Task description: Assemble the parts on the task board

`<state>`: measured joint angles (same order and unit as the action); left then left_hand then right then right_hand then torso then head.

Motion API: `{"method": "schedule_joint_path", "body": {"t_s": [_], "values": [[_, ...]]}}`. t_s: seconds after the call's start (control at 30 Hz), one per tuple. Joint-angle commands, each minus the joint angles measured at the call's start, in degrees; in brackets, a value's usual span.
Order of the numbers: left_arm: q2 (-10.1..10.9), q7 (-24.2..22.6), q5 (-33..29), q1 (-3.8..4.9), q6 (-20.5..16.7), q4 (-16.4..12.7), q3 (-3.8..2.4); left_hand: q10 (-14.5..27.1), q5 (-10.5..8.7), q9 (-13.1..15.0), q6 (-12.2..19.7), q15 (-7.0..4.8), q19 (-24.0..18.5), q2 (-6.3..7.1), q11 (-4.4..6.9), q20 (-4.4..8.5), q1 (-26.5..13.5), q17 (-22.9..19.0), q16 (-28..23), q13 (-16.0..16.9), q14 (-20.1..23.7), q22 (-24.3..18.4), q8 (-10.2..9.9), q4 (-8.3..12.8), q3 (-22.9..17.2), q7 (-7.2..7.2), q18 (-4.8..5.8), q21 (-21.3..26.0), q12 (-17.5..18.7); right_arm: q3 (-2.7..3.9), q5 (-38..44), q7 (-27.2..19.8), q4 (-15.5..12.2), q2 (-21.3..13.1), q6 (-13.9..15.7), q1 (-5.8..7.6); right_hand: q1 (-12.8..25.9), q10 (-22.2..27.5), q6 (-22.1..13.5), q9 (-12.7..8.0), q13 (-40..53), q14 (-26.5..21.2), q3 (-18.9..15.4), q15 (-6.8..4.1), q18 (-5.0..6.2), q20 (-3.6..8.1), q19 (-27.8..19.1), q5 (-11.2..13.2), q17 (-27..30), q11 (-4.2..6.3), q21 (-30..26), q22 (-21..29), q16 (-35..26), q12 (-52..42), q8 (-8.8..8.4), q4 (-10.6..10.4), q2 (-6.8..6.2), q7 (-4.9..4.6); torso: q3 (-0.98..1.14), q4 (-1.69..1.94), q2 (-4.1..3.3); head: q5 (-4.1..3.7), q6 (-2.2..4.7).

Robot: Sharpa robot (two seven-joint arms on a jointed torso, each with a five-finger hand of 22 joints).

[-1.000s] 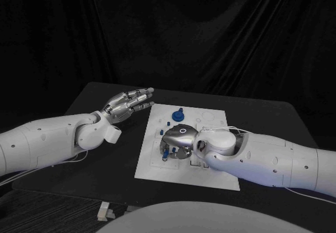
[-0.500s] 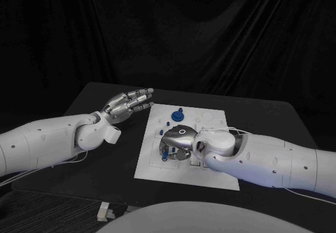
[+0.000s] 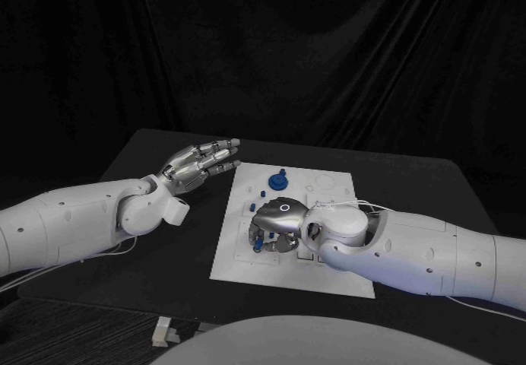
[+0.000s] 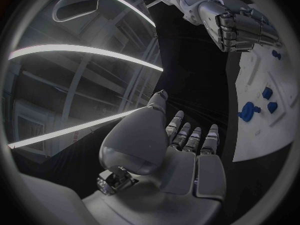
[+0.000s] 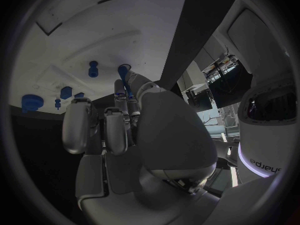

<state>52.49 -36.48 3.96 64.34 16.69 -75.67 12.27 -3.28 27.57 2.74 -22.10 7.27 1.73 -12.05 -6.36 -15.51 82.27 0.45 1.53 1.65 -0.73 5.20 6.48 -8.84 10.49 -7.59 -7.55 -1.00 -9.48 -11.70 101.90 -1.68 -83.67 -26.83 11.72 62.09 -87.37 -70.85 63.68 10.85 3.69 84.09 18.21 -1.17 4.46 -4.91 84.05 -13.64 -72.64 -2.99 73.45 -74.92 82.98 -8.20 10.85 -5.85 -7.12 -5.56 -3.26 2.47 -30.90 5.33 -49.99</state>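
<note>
While the left robot hand (image 3: 203, 163) hovers released left of the task board (image 3: 329, 270), the right robot hand (image 3: 277, 226) pinches a blue part (image 3: 258, 242) upright over the board's near-left area.
</note>
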Motion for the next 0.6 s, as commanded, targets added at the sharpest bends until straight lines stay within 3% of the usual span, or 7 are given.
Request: {"method": "schedule_joint_path", "body": {"t_s": [0.03,0.6], "values": [[-0.1,-0.4,-0.4,-0.1,0.7,0.0,-0.06,0.3,-0.21,0.0,-0.4,0.19,0.0,-0.43,0.17,-0.41,-0.3,0.0,0.0,-0.1,0.2,0.1,0.1,-0.2,0.2,-0.1,-0.73,0.0,0.2,-0.17,0.6,1.1,0.2,-0.1,-1.8,-0.34,0.2,-0.4,0.8,1.0,0.1,2.5,0.4,-0.3,-0.82,0.32,-0.1,-0.3,0.1,0.13,0.0,-10.3,-0.3,0.2,0.19,0.1,0.59,-0.76,0.0,0.02,-0.02,-0.05,-0.01],[-0.3,0.4,-0.4,-0.23,1.4,0.3,-0.06,0.3,-0.22,0.1,-0.7,0.69,0.1,-0.59,0.05,-0.68,-0.2,0.1,0.3,-0.1,0.1,0.3,0.3,-0.2,0.2,-0.22,-1.02,0.0,0.2,-0.17,0.6,1.3,0.0,-0.3,-2.2,-0.36,0.2,-0.5,0.8,1.0,0.1,2.5,0.4,-0.31,-0.81,0.33,-0.1,-0.3,0.1,0.14,0.0,-10.3,-0.3,0.2,0.14,0.2,0.57,-0.76,-0.01,0.03,-0.03,-0.02,-0.01]]}}
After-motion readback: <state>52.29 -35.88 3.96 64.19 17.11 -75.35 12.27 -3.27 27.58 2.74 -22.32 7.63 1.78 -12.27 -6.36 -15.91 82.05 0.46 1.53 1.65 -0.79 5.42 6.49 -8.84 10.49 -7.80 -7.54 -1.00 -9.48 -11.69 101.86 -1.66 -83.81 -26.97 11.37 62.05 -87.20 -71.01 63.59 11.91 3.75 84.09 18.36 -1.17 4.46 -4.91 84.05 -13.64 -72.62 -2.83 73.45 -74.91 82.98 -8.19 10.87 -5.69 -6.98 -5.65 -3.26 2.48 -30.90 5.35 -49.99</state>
